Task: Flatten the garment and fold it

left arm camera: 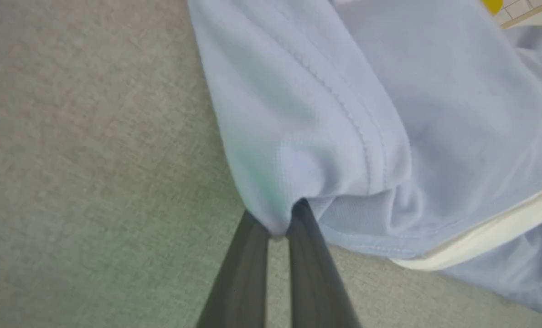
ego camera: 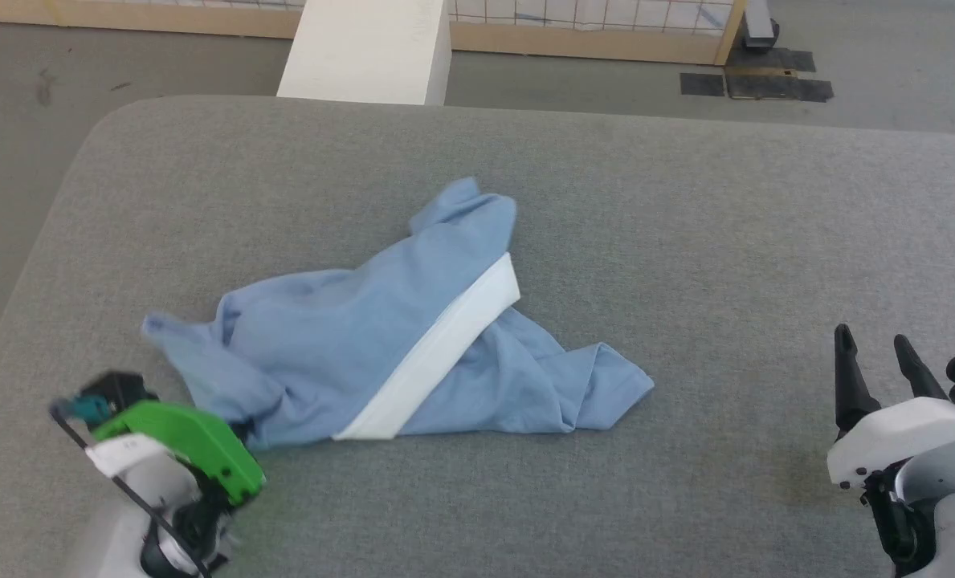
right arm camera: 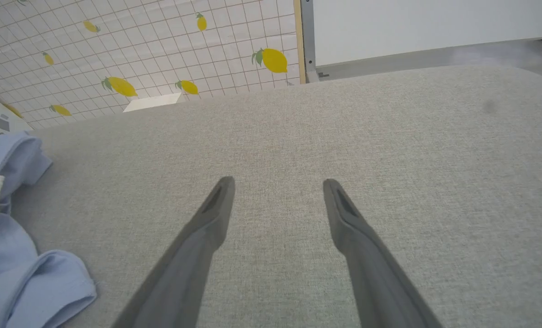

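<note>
Crumpled light blue soft knit polo shirt (ego camera: 348,337) is looking light and floppy. Left claw (left arm camera: 277,218) is pinching its seamed edge. Right claw (right arm camera: 277,184) is hovering wide, probably suiting the centre-right corner.

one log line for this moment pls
left gripper: shut on garment edge | right gripper: open, apart from it | garment: crumpled, unfolded

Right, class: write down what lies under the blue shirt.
The garment lies on the grey fabric surface, seen all around it. The left gripper pinches one edge. Anything beneath the bunched cloth is covered.
</note>
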Controlling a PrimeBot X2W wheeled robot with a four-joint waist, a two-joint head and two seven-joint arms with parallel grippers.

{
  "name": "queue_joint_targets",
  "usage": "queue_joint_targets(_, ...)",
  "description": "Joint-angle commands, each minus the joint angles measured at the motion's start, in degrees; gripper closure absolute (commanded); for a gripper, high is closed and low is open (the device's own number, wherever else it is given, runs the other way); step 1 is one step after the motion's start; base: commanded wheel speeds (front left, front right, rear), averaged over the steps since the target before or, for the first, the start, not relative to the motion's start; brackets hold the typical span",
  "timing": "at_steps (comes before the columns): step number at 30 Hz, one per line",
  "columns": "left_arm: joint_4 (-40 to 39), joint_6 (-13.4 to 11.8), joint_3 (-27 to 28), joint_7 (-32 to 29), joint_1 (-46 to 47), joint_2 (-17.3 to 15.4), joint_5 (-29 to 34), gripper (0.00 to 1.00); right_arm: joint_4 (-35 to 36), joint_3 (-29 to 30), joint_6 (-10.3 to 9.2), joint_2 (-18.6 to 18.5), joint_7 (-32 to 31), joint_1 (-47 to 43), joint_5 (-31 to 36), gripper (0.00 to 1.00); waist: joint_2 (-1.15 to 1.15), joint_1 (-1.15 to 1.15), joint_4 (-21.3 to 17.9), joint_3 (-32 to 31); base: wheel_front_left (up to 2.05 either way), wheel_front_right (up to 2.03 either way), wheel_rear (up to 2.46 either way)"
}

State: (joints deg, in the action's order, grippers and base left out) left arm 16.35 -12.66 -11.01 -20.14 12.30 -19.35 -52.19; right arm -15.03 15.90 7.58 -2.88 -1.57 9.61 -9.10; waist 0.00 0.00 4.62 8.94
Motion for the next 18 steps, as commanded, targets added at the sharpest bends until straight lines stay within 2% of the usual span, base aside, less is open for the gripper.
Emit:
queue_joint_targets(1, 0.6, 0.4, -0.2, -0.5, -1.0, 0.8, -0.9, 1.0, 0.2, -0.2, -0.09, 0.0, 0.0, -0.2, 0.2, 0.0, 0.0, 0.0, 0.2, 0.0, 0.0, 0.0, 0.0)
queue_joint_targets(3, 1.4, 1.0, -0.2, -0.6, -1.6, 1.7, -1.9, 1.0, 0.2, -0.3, -0.09, 0.0, -0.1, -0.3, 0.2, 0.0, 0.0, 0.0, 0.3, 0.0, 0.0, 0.0, 0.0)
queue_joint_targets(4, 1.7, 1.4, -0.2, -0.6, -1.6, 2.0, -2.3, 0.69, 0.3, -0.4, -0.09, 0.0, -0.2, -0.3, 0.2, 0.0, 0.0, 0.0, 0.3, 0.1, 0.0, 0.0, 0.0)
queue_joint_targets(5, 1.6, 1.8, 0.0, -0.1, -1.4, 2.2, -2.4, 0.05, 0.3, -0.6, -0.09, 0.0, -0.3, -0.3, 0.3, 0.0, 0.0, 0.0, 0.3, 0.1, 0.0, 0.0, 0.0)
queue_joint_targets(6, 1.2, 2.0, 0.4, 0.8, -1.1, 2.4, -2.6, 0.0, 0.3, -0.7, -0.09, 0.0, -0.4, -0.3, 0.3, 0.0, 0.0, 0.0, 0.3, 0.0, 0.0, 0.0, 0.0)
queue_joint_targets(11, -4.6, 5.4, 4.4, 10.2, 0.2, 1.5, -1.5, 0.0, 0.2, -1.6, -0.09, 0.0, -0.6, -0.2, 0.3, 0.0, 0.0, 0.0, -0.3, -0.4, 0.0, 0.0, 0.0)
queue_joint_targets(16, -9.5, 8.0, 5.7, 24.9, -2.0, -0.5, 6.6, 0.0, 0.0, -3.3, -0.09, 0.0, -0.7, -0.3, 0.3, 0.0, 0.0, 0.0, -1.0, -0.9, 0.0, 0.0, 0.0)
queue_joint_targets(18, -9.6, 7.5, 5.1, 30.1, -3.3, -0.8, 10.6, 0.0, 0.0, -4.3, -0.09, 0.0, -0.9, -0.4, 0.5, 0.0, 0.0, 0.0, -1.2, -1.0, 0.0, 0.0, 0.0)
